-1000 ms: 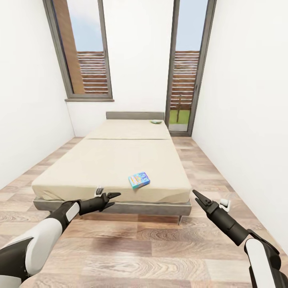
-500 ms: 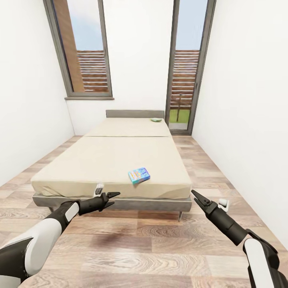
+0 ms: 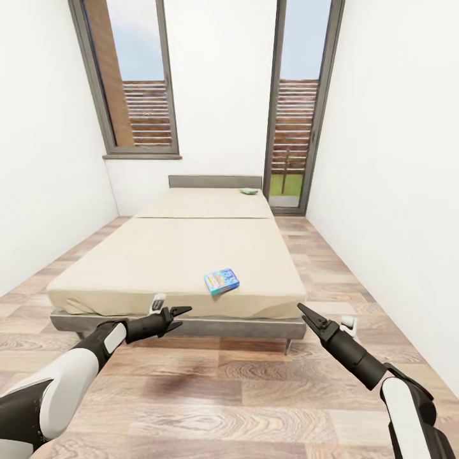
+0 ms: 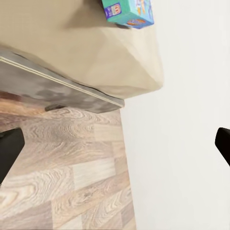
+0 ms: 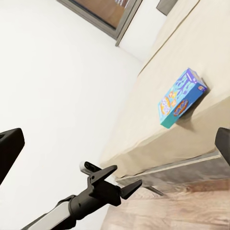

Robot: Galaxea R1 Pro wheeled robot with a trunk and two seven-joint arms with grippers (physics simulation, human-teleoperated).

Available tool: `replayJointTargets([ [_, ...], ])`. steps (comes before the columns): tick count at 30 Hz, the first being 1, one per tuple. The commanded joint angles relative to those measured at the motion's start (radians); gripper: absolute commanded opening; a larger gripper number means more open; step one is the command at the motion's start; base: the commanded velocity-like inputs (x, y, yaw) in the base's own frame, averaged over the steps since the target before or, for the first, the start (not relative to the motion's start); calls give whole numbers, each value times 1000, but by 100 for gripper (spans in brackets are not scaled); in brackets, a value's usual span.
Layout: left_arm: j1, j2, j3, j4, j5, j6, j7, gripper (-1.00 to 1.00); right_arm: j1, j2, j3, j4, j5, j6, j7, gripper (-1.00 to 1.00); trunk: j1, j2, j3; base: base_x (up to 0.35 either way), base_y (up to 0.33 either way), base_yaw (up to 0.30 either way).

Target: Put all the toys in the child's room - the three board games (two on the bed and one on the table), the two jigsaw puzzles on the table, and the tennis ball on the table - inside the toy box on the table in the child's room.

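A: Where were the games?
B: 1 small blue game box lay flat on the bed near its foot edge; a second, greenish box lay far off by the headboard.
A: And the arms?
B: Both hovered over the wood floor short of the bed. The left end effector and right end effector each stood parted, holding nothing

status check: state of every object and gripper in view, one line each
Small blue board game box: lying flat near the foot edge of the cream mattress bed, ungripped.
Green flat item: lying at the bed's far end, too small to identify.
Left gripper: open, empty.
Right gripper: open, empty.
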Motion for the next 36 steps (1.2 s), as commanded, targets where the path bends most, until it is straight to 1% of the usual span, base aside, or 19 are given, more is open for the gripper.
replayJointTargets([
  [1, 0, 0, -3, 0, 8, 7, 0, 100, -1, 1, -2, 0, -1, 6, 3, 100, 0, 0, -1, 214, 0, 0],
  [8, 0, -1, -3, 0, 8, 6, 0, 100, -1, 1, -2, 0, -1, 5, 3, 100, 0, 0, -1, 271, -6, 0],
  [13, 0, -1, -3, 0, 8, 5, -1, 100, -1, 1, -2, 0, -1, 3, 3, 100, 0, 0, -1, 185, -83, 0],
  [22, 1, -3, -3, 2, 6, 4, -1, 100, -1, 1, -2, 0, -1, 3, 3, 100, 0, 0, -1, 36, -34, 0],
  [29, 1, -6, -3, 3, 6, 4, -1, 100, -1, 1, -2, 0, 1, 2, 3, 100, 0, 0, -1, 2, -172, 0],
  [36, 1, -5, -3, 3, 6, 4, -1, 100, -1, 1, -2, 0, 1, 2, 3, 100, 0, 0, -1, 0, -40, 0],
])
